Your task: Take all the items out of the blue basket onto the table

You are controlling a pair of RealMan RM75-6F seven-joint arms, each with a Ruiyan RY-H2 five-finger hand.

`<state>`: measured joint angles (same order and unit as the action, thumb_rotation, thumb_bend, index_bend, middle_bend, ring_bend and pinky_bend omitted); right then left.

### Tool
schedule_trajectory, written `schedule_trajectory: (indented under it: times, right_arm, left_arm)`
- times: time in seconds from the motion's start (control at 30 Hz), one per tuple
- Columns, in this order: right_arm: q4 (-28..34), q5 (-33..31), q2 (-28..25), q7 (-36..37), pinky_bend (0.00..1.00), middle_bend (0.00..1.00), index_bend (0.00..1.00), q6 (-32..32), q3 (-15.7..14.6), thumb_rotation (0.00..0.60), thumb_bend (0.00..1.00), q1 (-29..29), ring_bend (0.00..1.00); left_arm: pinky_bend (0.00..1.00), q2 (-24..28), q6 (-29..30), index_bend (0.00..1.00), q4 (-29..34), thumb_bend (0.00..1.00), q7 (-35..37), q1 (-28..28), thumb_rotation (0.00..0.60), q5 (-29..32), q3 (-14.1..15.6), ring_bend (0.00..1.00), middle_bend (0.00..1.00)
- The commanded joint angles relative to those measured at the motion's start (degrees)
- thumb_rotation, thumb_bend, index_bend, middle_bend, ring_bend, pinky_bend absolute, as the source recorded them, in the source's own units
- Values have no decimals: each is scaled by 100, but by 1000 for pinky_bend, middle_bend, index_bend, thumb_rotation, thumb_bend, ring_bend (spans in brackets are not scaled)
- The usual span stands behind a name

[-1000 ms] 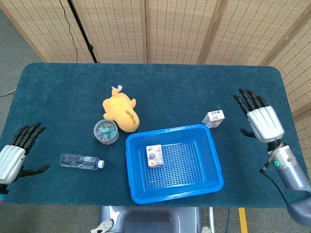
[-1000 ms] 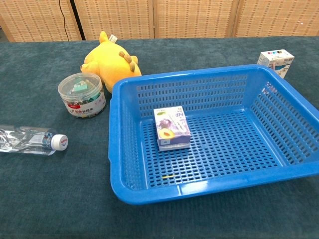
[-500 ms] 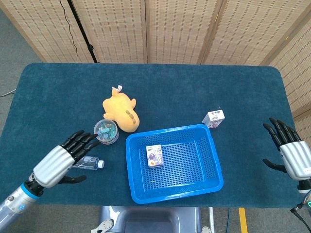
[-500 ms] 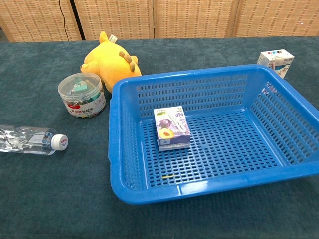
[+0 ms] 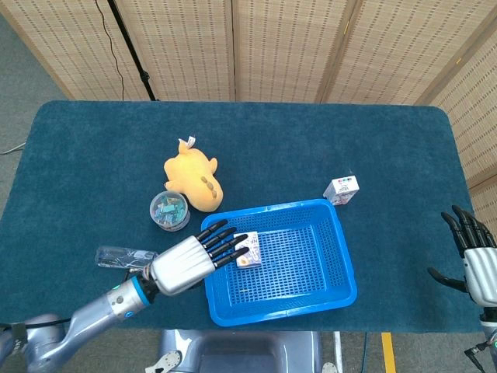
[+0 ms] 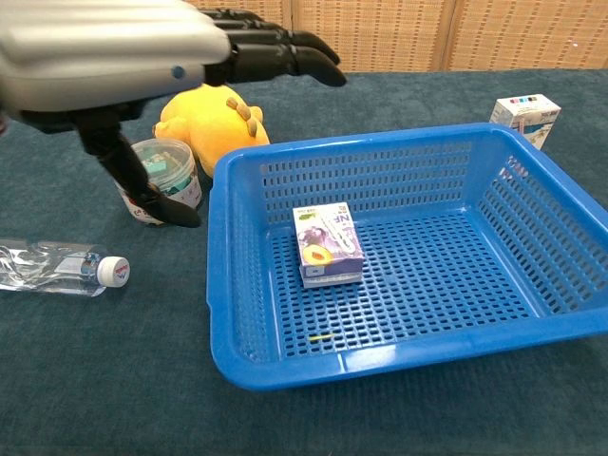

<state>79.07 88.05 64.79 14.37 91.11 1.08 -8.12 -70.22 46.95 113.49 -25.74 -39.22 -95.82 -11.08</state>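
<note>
Two cams, same table, high vs low.
My head cam looks nearly straight down from high up, so I see the whole table (image 5: 93,148) w/ the screens at the far edge. My chest cam sits low at the near edge, looks across toward the screens, much closer in. Both show the blue basket (image 5: 342,284) (image 6: 237,332), the yellow plush (image 5: 194,177) (image 6: 204,119) & my left hand (image 5: 186,263) (image 6: 114,57).

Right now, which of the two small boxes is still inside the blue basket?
The purple box with a fruit picture, lying flat on the basket floor near its left wall. The other, a white box, stands on the table outside the basket's far right corner.
</note>
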Motion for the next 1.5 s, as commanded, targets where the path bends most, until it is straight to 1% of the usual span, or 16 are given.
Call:
schedule_trajectory:
  times: [0.03, 0.17, 0.3, 0.43, 0.57, 0.7, 1.2, 1.37, 1.5]
  right_arm:
    - [-112, -65, 71, 83, 108, 0, 4, -6, 70, 600, 0, 39, 0]
    - [-248, -146, 141, 228, 108, 0, 4, -18, 163, 600, 0, 76, 0]
    - [-333, -210, 163, 281, 108, 0, 4, -46, 244, 600, 0, 94, 0]
    - [-365, -283, 164, 295, 103, 0, 4, -76, 316, 600, 0, 114, 0]
    - [-368, -303, 164, 286, 100, 0, 4, -90, 350, 600, 0, 128, 0]
    - [-352, -338, 164, 252, 94, 0, 4, -82, 401, 600, 0, 160, 0]
    - [-307, -405, 205, 187, 91, 0, 0, -99, 538, 600, 0, 199, 0]
    - [-310, -402, 216, 181, 91, 0, 0, -80, 586, 600, 0, 207, 0]
    - [-307, -491, 221, 246, 81, 0, 0, -125, 638, 600, 0, 222, 0]
  left_arm:
    - [13, -525, -445, 0, -316, 21, -644, -493, 600, 629, -302, 0, 0]
    - [23, -847, -667, 0, -564, 7, -1107, -875, 600, 1125, -430, 0, 0]
    - [23, -1051, -862, 0, -760, 0, -1456, -1240, 600, 1520, -488, 0, 0]
    - [23, -1125, -1078, 0, -959, 0, -1805, -1590, 600, 1765, -449, 0, 0]
    - [24, -1122, -1136, 0, -1072, 0, -1942, -1761, 600, 1837, -373, 0, 0]
    - [27, -1155, -1193, 0, -1395, 0, -1825, -1911, 600, 1800, -201, 0, 0]
    - [27, -1336, -1207, 0, -2048, 0, -1094, -2196, 600, 1451, 154, 0, 0]
    - [27, -1563, -1240, 0, -2323, 0, -1024, -2345, 600, 1485, 209, 0, 0]
    - [27, -1723, -1296, 0, -2544, 0, -1146, -2475, 600, 1535, 265, 0, 0]
